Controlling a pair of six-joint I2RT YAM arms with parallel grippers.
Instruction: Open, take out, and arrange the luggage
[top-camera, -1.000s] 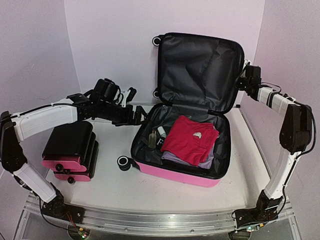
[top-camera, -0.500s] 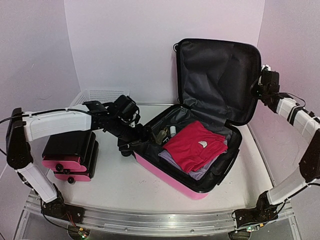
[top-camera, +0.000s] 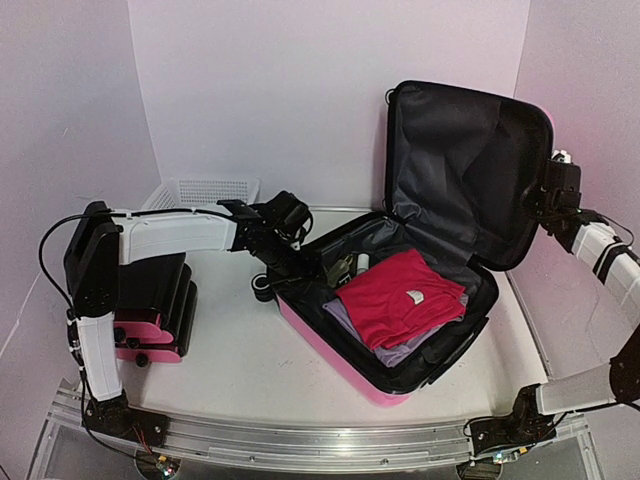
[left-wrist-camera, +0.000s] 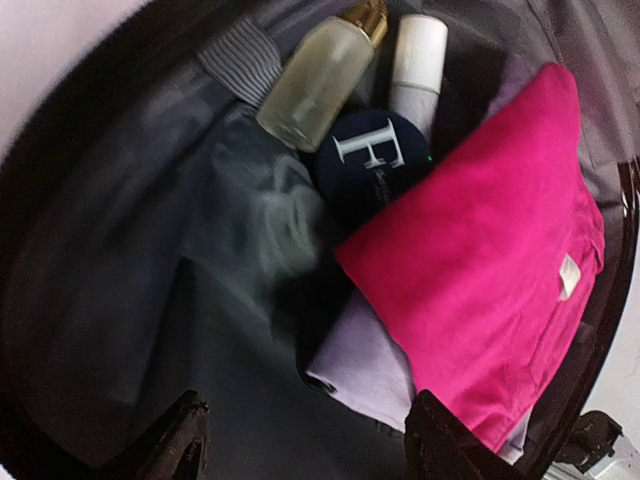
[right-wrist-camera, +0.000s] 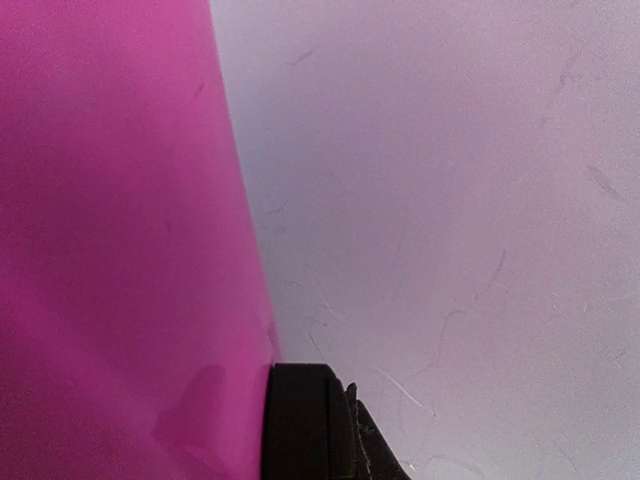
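Over the last second the luggage (top-camera: 455, 170) has been swung rightward, its packed half brought beneath the spread, empty left fingers (left-wrist-camera: 180, 445) and its lid held against the right fingers (right-wrist-camera: 300, 420), which are closed on its edge, so unloading may be begun.

White-shelled left arm (top-camera: 170, 235) and right arm (top-camera: 575, 385), black joints (top-camera: 90, 262), thin black cables (top-camera: 41, 265)

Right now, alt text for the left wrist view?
Looking down into the open luggage: a folded magenta garment lies over a lavender cloth, beside a gold-capped clear bottle, a white tube and a dark round case marked F. The left gripper hangs open at the bottom edge.
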